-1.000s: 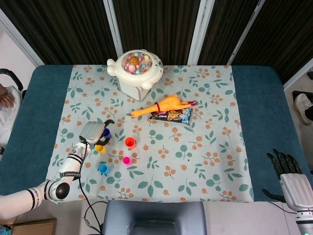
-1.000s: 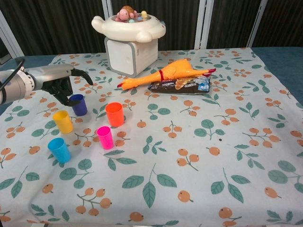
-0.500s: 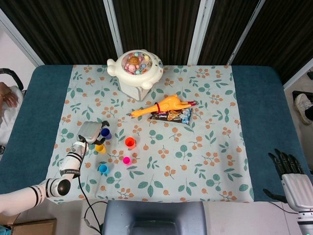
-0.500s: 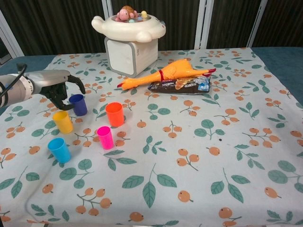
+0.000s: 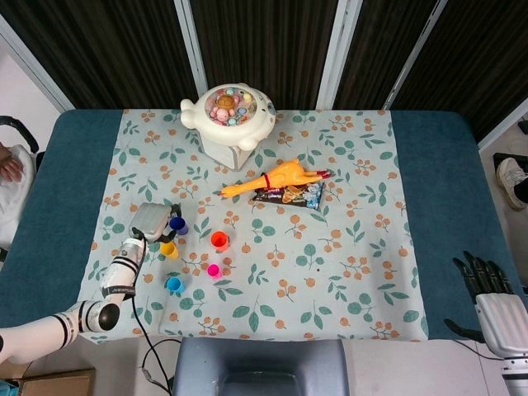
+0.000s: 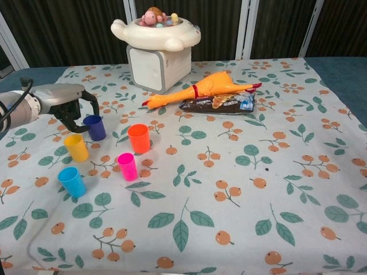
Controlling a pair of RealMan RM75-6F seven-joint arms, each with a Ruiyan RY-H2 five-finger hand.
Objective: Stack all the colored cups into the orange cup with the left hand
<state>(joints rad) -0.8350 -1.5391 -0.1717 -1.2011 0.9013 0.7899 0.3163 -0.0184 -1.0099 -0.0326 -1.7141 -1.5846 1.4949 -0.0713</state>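
Left hand [image 6: 67,106] beside purple cup [image 6: 94,127], fingers [image 6: 92,102] curled around its sides.

Rubber chicken [image 6: 202,89] lies against snack packet [image 6: 217,103], near toy machine [image 6: 156,50].

We record five cups [image 6: 139,138] grouped on the tablecloth's [image 6: 241,189] left part, apart from one another. Behind them stands a toy dispenser [image 6: 156,50]; right of it lie a rubber chicken [image 6: 200,89] and, just before it, a snack packet [image 6: 218,103].
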